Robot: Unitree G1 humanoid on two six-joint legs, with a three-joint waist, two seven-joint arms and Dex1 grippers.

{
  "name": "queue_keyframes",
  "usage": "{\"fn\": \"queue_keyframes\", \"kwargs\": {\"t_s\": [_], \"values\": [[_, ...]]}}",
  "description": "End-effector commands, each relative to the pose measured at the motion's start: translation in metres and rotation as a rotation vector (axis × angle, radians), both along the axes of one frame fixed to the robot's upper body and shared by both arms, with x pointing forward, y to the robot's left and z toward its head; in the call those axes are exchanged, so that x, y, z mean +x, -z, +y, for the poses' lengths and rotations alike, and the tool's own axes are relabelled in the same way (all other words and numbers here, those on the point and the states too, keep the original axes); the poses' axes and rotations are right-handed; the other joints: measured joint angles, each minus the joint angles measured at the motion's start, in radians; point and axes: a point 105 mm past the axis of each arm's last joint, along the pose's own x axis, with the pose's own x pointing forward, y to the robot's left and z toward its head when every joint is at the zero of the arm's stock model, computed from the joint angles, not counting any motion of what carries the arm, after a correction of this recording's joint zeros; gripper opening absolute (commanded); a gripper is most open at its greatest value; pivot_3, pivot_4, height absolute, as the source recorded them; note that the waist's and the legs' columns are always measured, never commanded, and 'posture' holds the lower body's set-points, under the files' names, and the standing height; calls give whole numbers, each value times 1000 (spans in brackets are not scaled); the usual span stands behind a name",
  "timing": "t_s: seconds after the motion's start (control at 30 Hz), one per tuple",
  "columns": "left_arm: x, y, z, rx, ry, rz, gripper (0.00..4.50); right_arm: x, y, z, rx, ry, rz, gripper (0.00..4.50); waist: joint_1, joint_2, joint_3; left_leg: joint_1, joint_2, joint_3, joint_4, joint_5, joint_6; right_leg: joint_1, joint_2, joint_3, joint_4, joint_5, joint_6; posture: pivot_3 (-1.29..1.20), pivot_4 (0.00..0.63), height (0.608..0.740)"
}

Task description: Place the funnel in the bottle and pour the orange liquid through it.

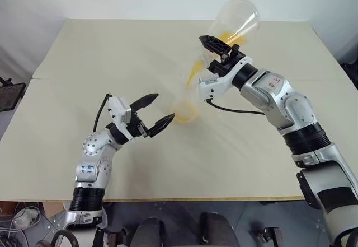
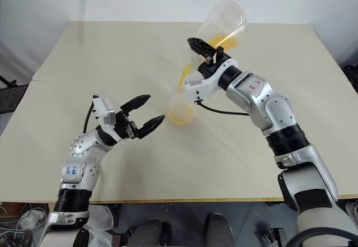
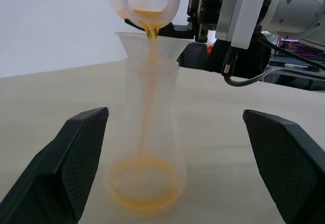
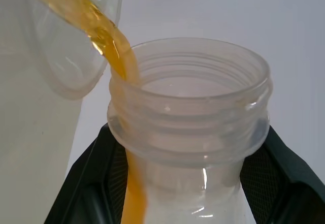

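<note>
Step in hand, as I judge it: the pour. The funnel [image 3: 152, 43] already sits in the mouth of the bottle [image 3: 150, 132], which stands upright near the middle of the bench [image 1: 84, 62], well in from every edge. The right gripper [image 1: 221, 54] is clamped on a clear pouring container [image 1: 238, 23], tilted mouth-down above the funnel. A thin stream of the orange liquid [image 3: 144, 183] runs from the container's lip into the funnel, and a shallow ring has collected in the bottle's base. A bright patch remains in the tilted container, so the pour looks partway done. How much is left cannot be told. The left gripper [image 1: 164, 107] is wide open and holds nothing. Its fingers flank the bottle's lower part on its left side, near it but apart from it. The next move, by my reading, calls for keeping the lip centred over the funnel and tilting further as the stream thins. The funnel sits loose and the bottle is unheld, so a nudge from either arm could tip both. The black cable [image 1: 235, 111] under the right wrist hangs close to the bottle on its right, apart from it. Nothing else stands near the bottle.
</note>
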Motion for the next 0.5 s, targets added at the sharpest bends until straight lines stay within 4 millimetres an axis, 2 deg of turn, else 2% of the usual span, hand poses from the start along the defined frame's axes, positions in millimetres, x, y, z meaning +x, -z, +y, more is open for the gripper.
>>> {"fn": "queue_keyframes", "kwargs": {"t_s": [0.03,0.5], "values": [[-4,-12,-5,-3,9,-62,4500,-6,-24,0,13,-15,-83,2543,0,0,0,0,0,0,0,0,0,0,0,0,0,0,0,0,150,740],[-5,-11,-2,1,5,-66,4500,-4,-21,2,-13,-18,-85,2543,0,0,0,0,0,0,0,0,0,0,0,0,0,0,0,0,150,740]]}}
